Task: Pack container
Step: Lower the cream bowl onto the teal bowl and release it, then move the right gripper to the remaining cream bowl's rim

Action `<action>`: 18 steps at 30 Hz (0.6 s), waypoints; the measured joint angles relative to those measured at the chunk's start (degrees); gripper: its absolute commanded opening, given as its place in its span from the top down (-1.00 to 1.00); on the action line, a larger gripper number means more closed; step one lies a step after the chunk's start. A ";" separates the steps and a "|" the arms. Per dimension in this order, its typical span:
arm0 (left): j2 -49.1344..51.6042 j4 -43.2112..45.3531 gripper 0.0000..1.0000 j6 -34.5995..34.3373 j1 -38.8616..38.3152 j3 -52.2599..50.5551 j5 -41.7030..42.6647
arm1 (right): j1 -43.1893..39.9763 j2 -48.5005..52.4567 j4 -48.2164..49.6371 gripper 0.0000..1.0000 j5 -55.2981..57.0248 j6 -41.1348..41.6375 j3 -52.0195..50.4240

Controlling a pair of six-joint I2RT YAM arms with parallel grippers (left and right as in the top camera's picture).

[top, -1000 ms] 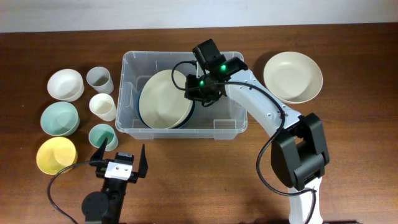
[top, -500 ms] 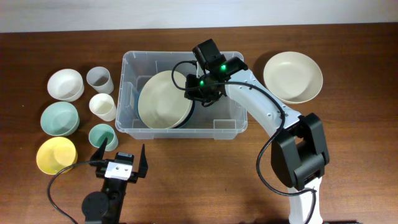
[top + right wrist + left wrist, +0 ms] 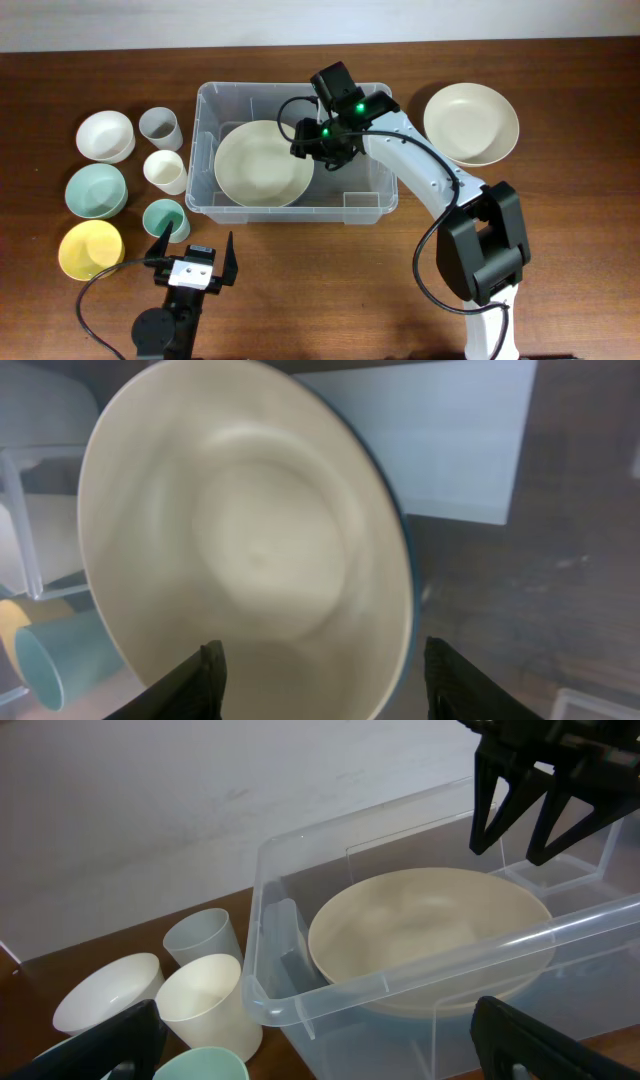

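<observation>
The container [image 3: 372, 202] is a large clear plastic bin at the table's middle. A big cream plate with a blue underside [image 3: 262, 164] lies flat inside its left half. My right gripper [image 3: 311, 150] hangs over the plate's right edge, open and empty. In the right wrist view the plate [image 3: 250, 540] fills the frame under the open right gripper [image 3: 325, 685]. My left gripper [image 3: 192, 256] is open and empty near the table's front edge. The left wrist view shows the left gripper [image 3: 315, 1055], the container's rim [image 3: 400, 975] and the plate [image 3: 430, 920] inside.
A large cream bowl [image 3: 471, 123] sits right of the bin. Left of the bin are a white bowl [image 3: 106, 135], a grey cup [image 3: 160, 128], a cream cup [image 3: 166, 172], a teal bowl [image 3: 96, 190], a teal cup [image 3: 163, 218] and a yellow bowl [image 3: 90, 249].
The plate stood tilted at the right gripper with its blue rim showing; it now lies flat in the bin, shifted a little left. The left arm has not moved.
</observation>
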 measured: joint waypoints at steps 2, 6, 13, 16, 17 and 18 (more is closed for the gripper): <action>0.00 0.02 -0.99 0.00 0.00 0.00 0.00 | -0.59 0.00 -0.02 -0.18 0.48 0.02 0.00; 0.00 0.00 -0.99 0.00 0.00 0.00 0.02 | -2.25 0.00 -0.13 -0.18 1.07 -0.02 0.00; 0.00 0.00 -1.00 0.00 0.00 0.00 0.02 | -5.70 0.00 -7.58 -0.24 3.74 -3.21 3.69; 0.00 0.00 -0.99 0.00 0.00 0.00 0.00 | -7.74 -0.37 -14.86 -0.46 9.05 -4.57 10.67; 0.00 0.00 -1.00 0.00 0.00 0.00 0.02 | -8.81 -0.79 -17.44 -0.58 10.99 -4.87 13.70; 0.00 0.00 -0.99 0.00 0.00 0.00 0.00 | -9.86 -1.33 -19.52 -0.67 12.52 -5.09 16.35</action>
